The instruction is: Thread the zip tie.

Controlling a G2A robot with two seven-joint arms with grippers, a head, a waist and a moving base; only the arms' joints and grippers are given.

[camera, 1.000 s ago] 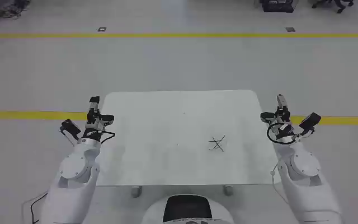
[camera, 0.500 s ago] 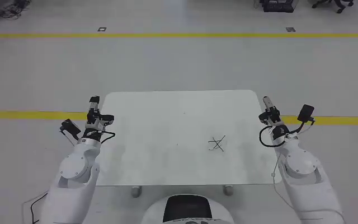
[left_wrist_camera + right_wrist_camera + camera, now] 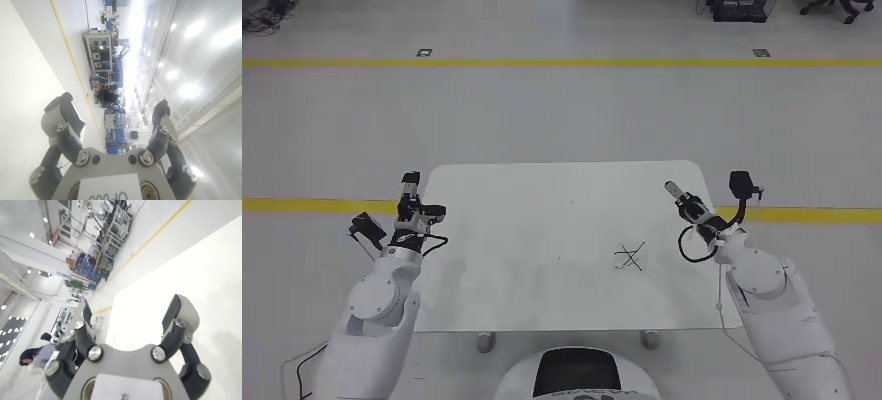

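The zip tie is lying on the white surface, right of centre and toward the robot's side. It is showing as thin dark strands crossing in an X, too fine to tell how many pieces there are or where the head is. It is sitting apart from both tools.

The right tool is hanging over the surface near the far right corner, pointing inward. It is well apart from the zip tie, which is lying nearer the robot. In the right wrist view its fingers are standing wide apart, with bare surface lying beyond them.

On the other side, the left tool is hovering just outside the surface's left edge, pointing away from the robot. Its fingers are spread wide too.

A yellow floor line is running across the floor beyond the surface.
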